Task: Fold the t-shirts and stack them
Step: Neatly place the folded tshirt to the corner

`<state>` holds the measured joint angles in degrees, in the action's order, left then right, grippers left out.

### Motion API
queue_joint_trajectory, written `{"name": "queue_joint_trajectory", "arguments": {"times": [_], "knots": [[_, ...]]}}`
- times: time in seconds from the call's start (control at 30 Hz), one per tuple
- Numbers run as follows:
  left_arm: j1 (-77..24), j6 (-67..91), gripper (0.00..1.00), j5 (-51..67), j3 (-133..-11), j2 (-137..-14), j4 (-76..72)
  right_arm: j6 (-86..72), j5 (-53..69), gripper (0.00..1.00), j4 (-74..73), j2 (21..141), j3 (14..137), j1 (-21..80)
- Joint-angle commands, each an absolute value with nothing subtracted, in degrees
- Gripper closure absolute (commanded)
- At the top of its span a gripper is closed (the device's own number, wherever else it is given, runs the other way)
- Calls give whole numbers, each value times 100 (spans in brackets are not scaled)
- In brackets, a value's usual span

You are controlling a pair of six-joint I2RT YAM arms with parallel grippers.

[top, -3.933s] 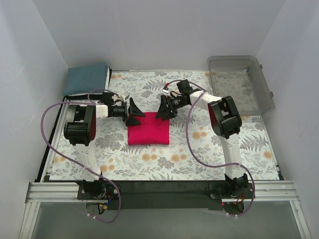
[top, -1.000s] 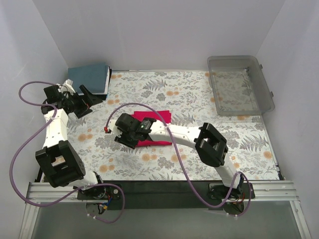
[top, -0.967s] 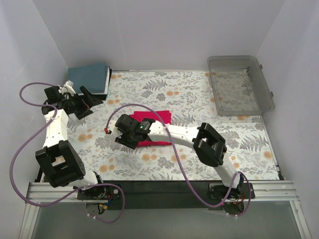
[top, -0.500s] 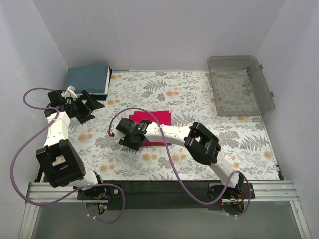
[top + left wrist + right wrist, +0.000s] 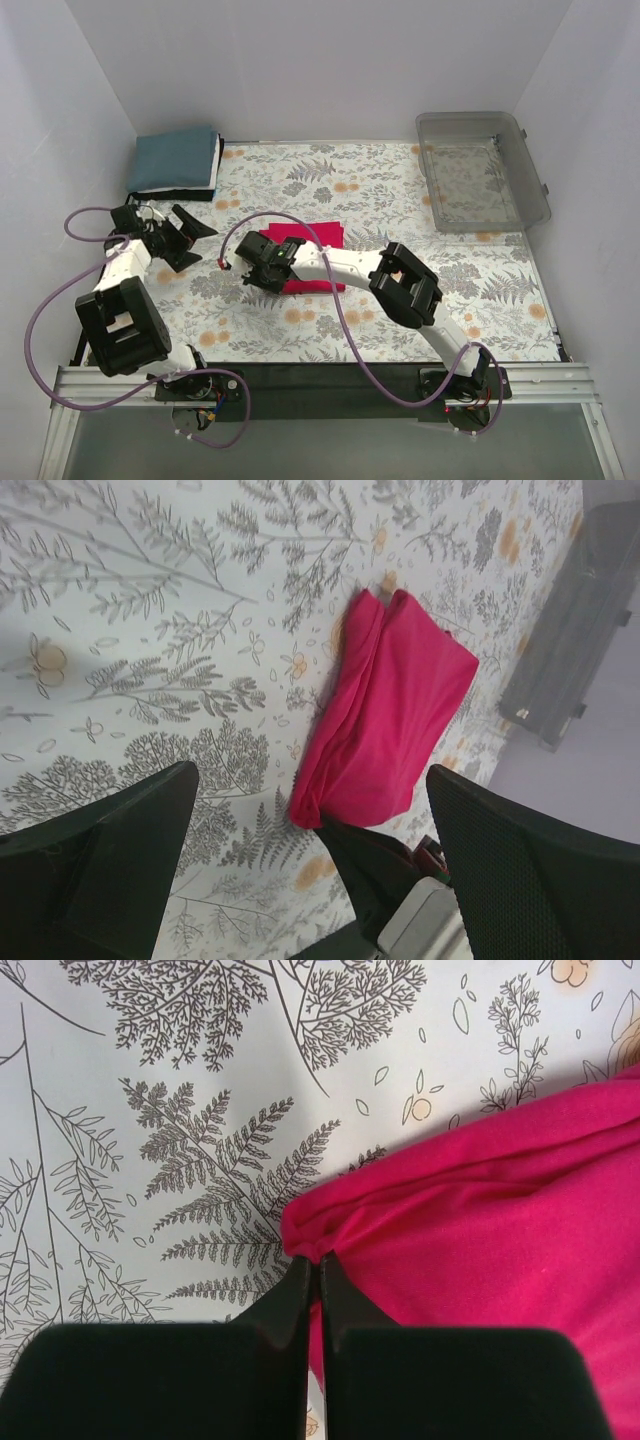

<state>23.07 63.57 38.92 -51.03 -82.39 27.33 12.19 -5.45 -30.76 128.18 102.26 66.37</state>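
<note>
- Mid-surface, slightly left of centre: crimson-pink t-shirt (image 5: pixel 315 240), already folded into a flat packet, lying slightly skewed.
- From above the packet is close to square, so no clear long axis. Its folded, rolled edge faces left, toward both grippers.
- Right gripper (image 5: pixel 311 1260) reaches across from the right side and sits at the shirt's near-left corner. The jaws are pressed together with the cloth's rolled edge right at their tips. It looks like a pinch on a thin fold, but how much cloth is caught is hard to tell.
- Left gripper (image 5: pixel 198 243) is to the left of the pink shirt and aimed at it. The jaws are spread wide, holding nothing and not touching the cloth.
- Teal-blue t-shirt (image 5: pixel 178 158) lies folded at the far-left corner on a dark base, well apart from the pink one.
- Key relation: the teal shirt lies up and to the left of the pinched corner. Stacking likely means carrying or dragging the pink packet toward the far left, past the left gripper.
- Left arm is nearer the teal shirt, but only the right arm has contact with the pink one.
- Risk: a one-corner pinch may unfold the packet when it is lifted.
- Clear plastic bin (image 5: pixel 480 118) sits at the far-right corner of the floral surface (image 5: pixel 350 180), out of the way.
</note>
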Motion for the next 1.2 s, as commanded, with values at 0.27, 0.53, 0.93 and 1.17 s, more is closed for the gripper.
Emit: {"name": "queue_joint_trajectory", "arguments": {"times": [0.27, 0.53, 0.93, 1.17], "knots": [[1302, 8198, 2, 4712, -3534, -8296, 221, 1090, 676, 99, -3094, 12129, 10257, 6223], [344, 8974, 2, 3798, -3313, -8937, -808, 879, 1239, 99, -3032, 12032, 10204, 5915], [-158, 9272, 2, 3630, -3471, -9606, -1002, 510, 1748, 99, -3041, 12103, 10494, 5792], [-360, 9343, 2, 3551, -3638, -9808, -888, 483, 1766, 99, -3015, 12032, 10512, 5678]]}}
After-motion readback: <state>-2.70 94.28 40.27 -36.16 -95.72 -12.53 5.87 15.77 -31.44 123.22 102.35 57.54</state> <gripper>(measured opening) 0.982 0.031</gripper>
